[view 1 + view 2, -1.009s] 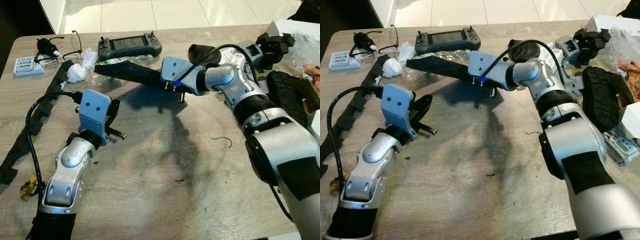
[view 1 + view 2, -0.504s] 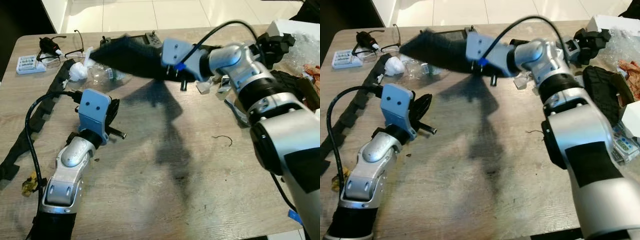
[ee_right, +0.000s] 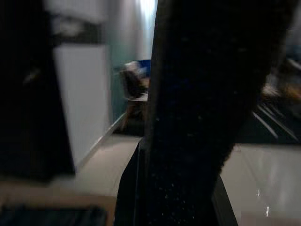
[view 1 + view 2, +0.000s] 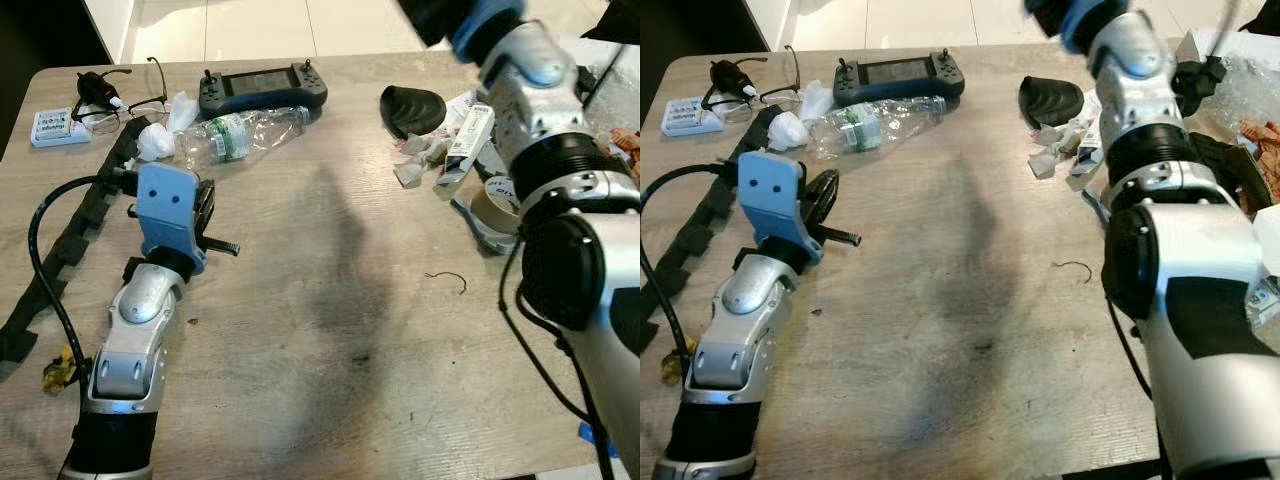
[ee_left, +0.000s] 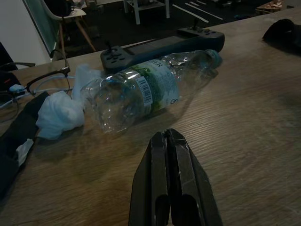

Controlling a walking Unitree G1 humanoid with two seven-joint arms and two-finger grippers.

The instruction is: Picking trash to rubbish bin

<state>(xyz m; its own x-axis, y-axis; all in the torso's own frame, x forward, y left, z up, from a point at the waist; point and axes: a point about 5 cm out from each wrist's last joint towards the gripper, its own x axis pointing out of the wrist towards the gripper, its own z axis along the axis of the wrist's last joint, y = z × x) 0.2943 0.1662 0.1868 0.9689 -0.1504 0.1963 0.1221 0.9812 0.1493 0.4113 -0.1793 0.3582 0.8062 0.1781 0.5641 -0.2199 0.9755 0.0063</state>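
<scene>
A crushed clear plastic bottle lies on the wooden table, with crumpled white tissue beside it. My left gripper is held just above the table, shut and empty, pointing at the bottle a short way ahead. The right arm is raised high over the table's far right. In the right wrist view, my right gripper is shut on a black textured strip, which hides the fingertips.
A handheld game controller, glasses and a small white pack lie at the back. A long black strap runs down the left side. A black pouch, crumpled wrappers and a tape roll clutter the right.
My right arm swung up from low over the bottle to high above the table, carrying the black strip along. My left gripper shifted slightly left and now points more squarely at the bottle.
</scene>
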